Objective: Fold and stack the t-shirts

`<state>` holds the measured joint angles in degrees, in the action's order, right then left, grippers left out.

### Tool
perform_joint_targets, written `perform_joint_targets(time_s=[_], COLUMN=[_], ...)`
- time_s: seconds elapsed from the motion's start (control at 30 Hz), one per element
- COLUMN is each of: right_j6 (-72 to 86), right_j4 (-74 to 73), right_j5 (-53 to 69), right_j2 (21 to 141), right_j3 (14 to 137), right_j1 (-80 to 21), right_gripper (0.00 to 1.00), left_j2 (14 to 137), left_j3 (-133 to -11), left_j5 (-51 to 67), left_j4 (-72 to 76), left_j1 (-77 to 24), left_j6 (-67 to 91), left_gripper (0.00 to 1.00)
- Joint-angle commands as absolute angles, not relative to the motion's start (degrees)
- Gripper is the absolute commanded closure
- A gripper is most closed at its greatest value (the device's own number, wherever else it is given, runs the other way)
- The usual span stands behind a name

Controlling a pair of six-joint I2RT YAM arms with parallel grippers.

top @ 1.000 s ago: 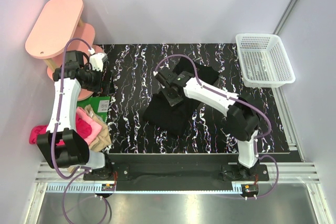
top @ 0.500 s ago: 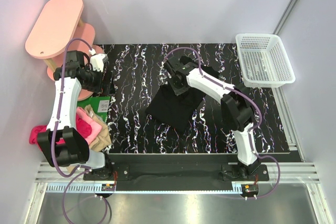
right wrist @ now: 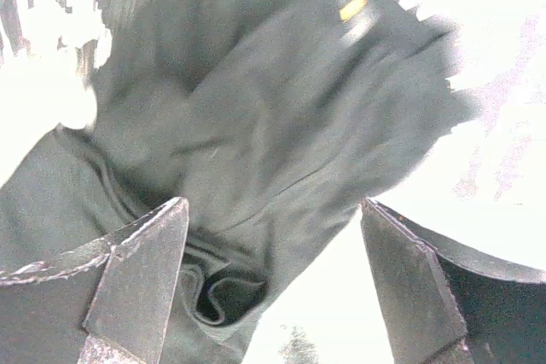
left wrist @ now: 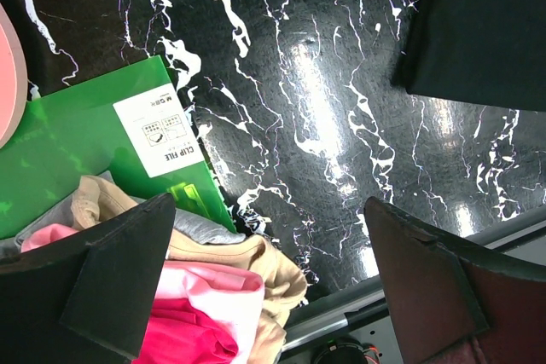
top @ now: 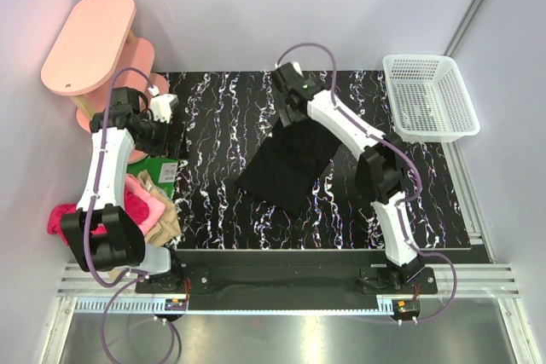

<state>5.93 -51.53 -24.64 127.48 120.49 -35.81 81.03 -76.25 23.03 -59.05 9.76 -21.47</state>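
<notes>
The black tee (top: 286,164) lies about mid-counter (top: 213,125), set on a slant, one corner pointing at the near edge and its top reaching toward the far edge. It looks partly folded and is rumpled at the far end. The right arm (top: 341,125) is stretched out over that far end. In its wrist view the right jaws stand spread with dark cloth below them. Nothing is pinched, though that view is blurred.

I take the step in hand to be taking hold of the far end for the next fold. To do it well, I'd come straight down so the jaws bite every layer of the bunched cloth, not just the top one. Then I'd lift only a little and carry it toward the near edge, so the lower part stays put and the crease falls straight.

The left arm (top: 102,168) hangs over the left edge with the left jaws spread and empty, above the green packet (left wrist: 94,138). Just near of that packet sits the pile (top: 149,206) of pink, magenta and tan tees. That arm could pin the tee's near-left corner so it does not drag.
</notes>
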Motion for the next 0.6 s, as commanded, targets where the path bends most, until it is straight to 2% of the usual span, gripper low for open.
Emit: perform_joint_targets(time_s=[0.0, 0.13, 0.17, 0.33, 0.57], right_j6=[9.4, 14.4, 16.5, 23.0, 25.1], right_j4=[-57.5, -61.2, -60.3, -45.5, -40.9], right_j5=[-30.9, -9.0, -1.7, 16.0, 19.7], right_j2=[125.7, 121.0, 119.8, 111.0, 109.3], right_j3=[129.4, 126.1, 121.0, 102.5, 93.7], right_j1=[-35.4, -35.5, -35.4, -34.8, -34.6], right_gripper=[0.15, 0.20, 0.21, 0.22, 0.22], left_j2=[78.7, 78.7, 79.0, 80.5, 80.1], left_j3=[-76.5, -75.8, -75.6, -74.2, -73.8], left_j5=[24.4, 25.7, 26.4, 27.2, 26.5], left_j4=[-58.6, -58.7, -58.7, -58.4, -58.5], left_j1=[9.7, 9.6, 9.6, 9.0, 8.6], left_j6=[-22.7, -22.3, -22.2, -22.0, -22.4], left_gripper=[0.01, 0.01, 0.01, 0.01, 0.01])
